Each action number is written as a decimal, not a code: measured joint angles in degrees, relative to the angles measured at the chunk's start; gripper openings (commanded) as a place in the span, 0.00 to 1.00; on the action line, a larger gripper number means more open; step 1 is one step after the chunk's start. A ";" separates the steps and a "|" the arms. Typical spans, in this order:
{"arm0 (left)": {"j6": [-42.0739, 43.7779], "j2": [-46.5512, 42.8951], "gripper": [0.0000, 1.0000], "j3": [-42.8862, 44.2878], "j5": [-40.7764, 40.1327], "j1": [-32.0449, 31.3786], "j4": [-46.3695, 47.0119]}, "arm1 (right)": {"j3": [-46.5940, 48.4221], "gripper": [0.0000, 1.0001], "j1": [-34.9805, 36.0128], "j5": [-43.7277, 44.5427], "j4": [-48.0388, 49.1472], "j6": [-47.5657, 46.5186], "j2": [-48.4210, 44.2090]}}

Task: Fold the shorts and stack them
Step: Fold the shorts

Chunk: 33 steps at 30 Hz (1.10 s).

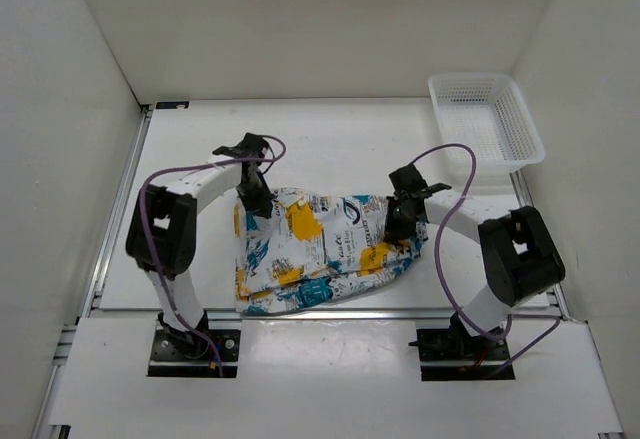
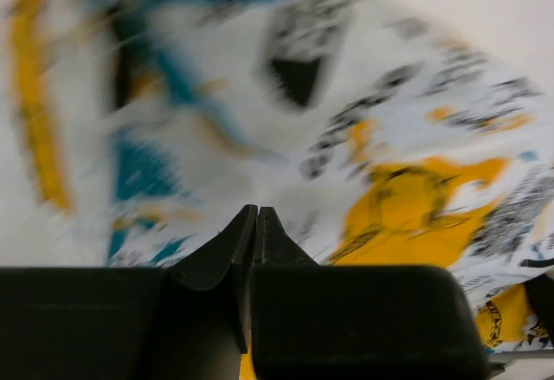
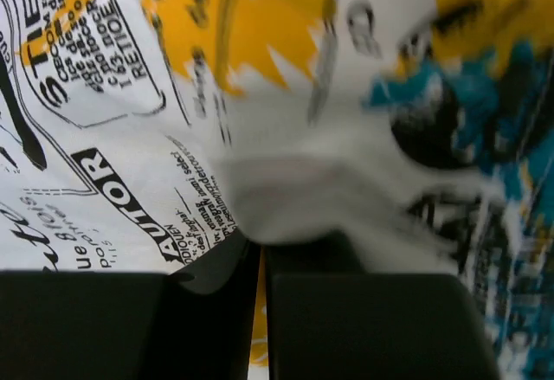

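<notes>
Shorts (image 1: 320, 251), crumpled, lying between my two grippers.

My left gripper (image 2: 257, 217) has its fingers pressed together tip to tip. The printed fabric lies directly under and ahead of them, and I cannot tell whether a fold is pinched. The shorts run from that gripper's right side across to my right gripper (image 3: 261, 243), whose fingers are clamped on the shorts, with a bunched fold covering the tips. A white mesh basket (image 1: 526, 124) stands beyond and to the right of my right gripper, well apart from the shorts.
</notes>
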 measured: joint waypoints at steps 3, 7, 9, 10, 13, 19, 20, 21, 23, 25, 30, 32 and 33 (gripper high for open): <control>1.01 6.84 0.16 6.91 0.09 0.02 1.22 | 4.92 0.06 -0.02 -0.35 1.25 -0.04 4.87; 3.15 16.59 0.13 15.21 1.38 1.01 2.25 | 12.96 0.06 -0.07 -0.46 3.04 -0.09 11.98; 4.20 19.96 0.13 19.82 3.37 2.32 0.22 | 15.93 0.06 -0.46 -0.63 3.34 -0.20 14.27; 4.92 21.66 0.13 22.69 3.45 3.04 -0.28 | 17.57 0.06 -0.72 -0.50 3.32 -0.31 15.54; 6.62 27.85 0.14 32.72 4.24 5.31 -1.33 | 21.97 0.06 -1.25 -0.31 2.54 -0.37 18.60; 10.73 38.84 0.17 52.96 2.16 8.20 -5.62 | 24.63 0.06 -2.23 0.09 1.40 -0.09 20.24; 11.26 39.89 0.17 55.49 1.77 8.48 -6.60 | 24.63 0.06 -2.29 0.20 1.05 0.02 20.24; 11.85 40.87 0.18 58.49 1.38 8.74 -7.93 | 24.50 0.08 -2.32 0.46 0.83 0.13 20.17; 12.81 41.62 0.25 62.31 0.66 9.22 -9.42 | 23.76 0.15 -2.25 1.18 0.66 0.39 19.47; 13.97 40.26 0.36 63.25 0.13 9.70 -10.34 | 22.32 0.18 -2.12 2.21 -0.07 0.35 17.29; 15.78 25.86 0.68 52.63 -2.34 11.19 -10.71 | 22.29 0.42 -1.38 5.66 -3.34 -1.09 7.72; 15.63 14.78 0.63 43.69 -2.40 12.33 -10.38 | 23.50 0.48 -1.22 6.99 -4.07 -2.05 3.63; 15.39 9.09 0.63 39.41 -2.32 13.09 -9.73 | 24.17 0.48 -1.09 7.58 -4.20 -2.36 1.81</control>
